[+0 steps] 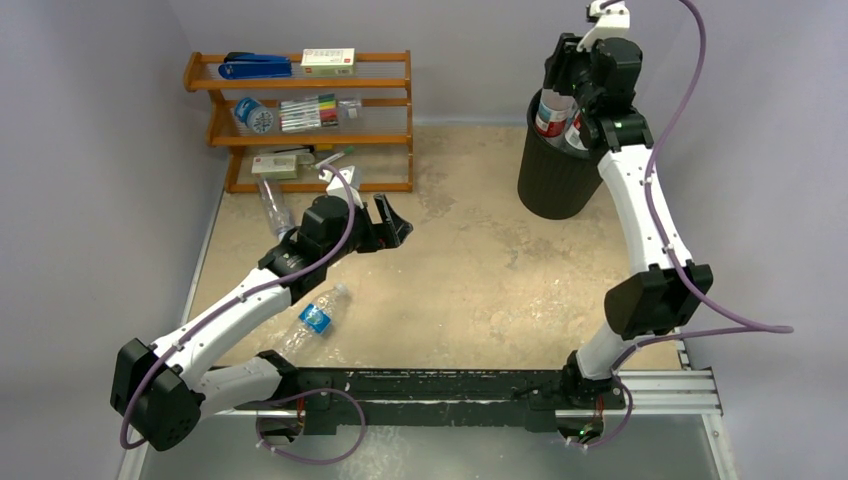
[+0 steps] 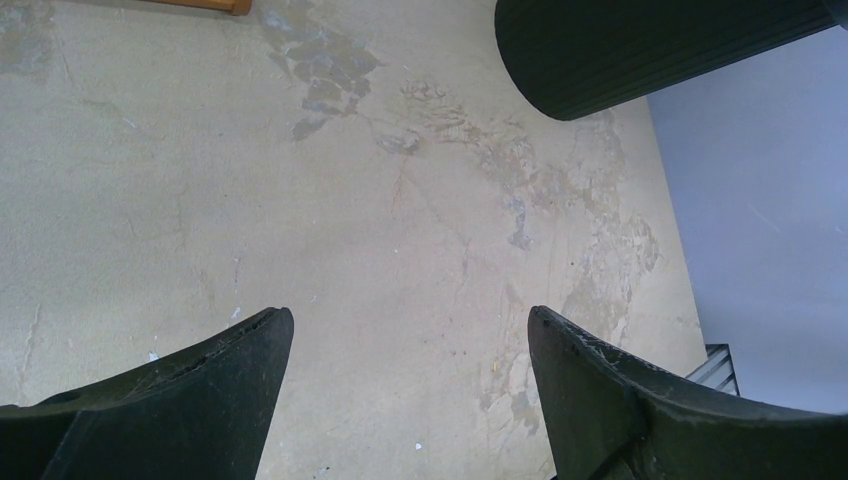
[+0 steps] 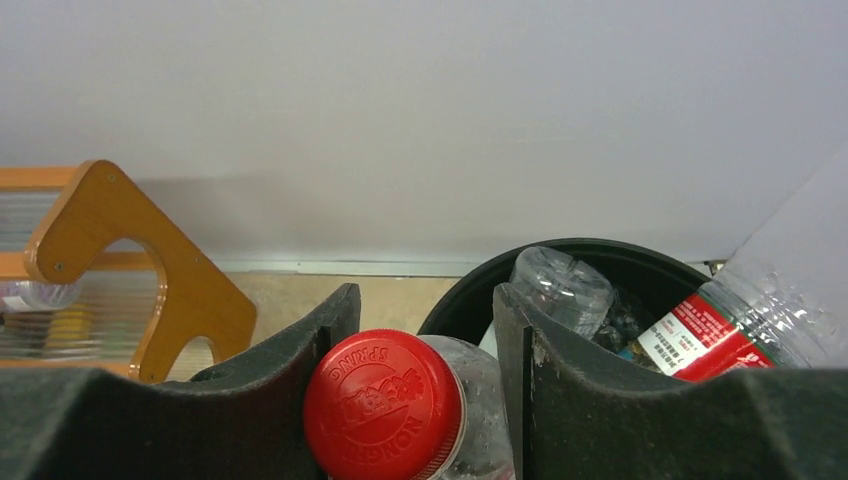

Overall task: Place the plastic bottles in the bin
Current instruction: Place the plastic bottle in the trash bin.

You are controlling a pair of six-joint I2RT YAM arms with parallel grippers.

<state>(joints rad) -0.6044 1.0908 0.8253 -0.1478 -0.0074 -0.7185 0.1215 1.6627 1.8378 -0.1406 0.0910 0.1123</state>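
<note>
My right gripper is over the black bin at the far right. In the right wrist view it is shut on a clear bottle with a red cap, held over the bin's rim. Inside the bin lie a clear bottle and a red-labelled one. My left gripper is open and empty above the table's middle. A blue-labelled bottle lies near the left arm. A clear bottle lies by the shelf.
A wooden three-tier shelf with a blue stapler, pens and boxes stands at the back left; its end also shows in the right wrist view. The bin's ribbed wall is ahead of the left gripper. Grey walls close three sides.
</note>
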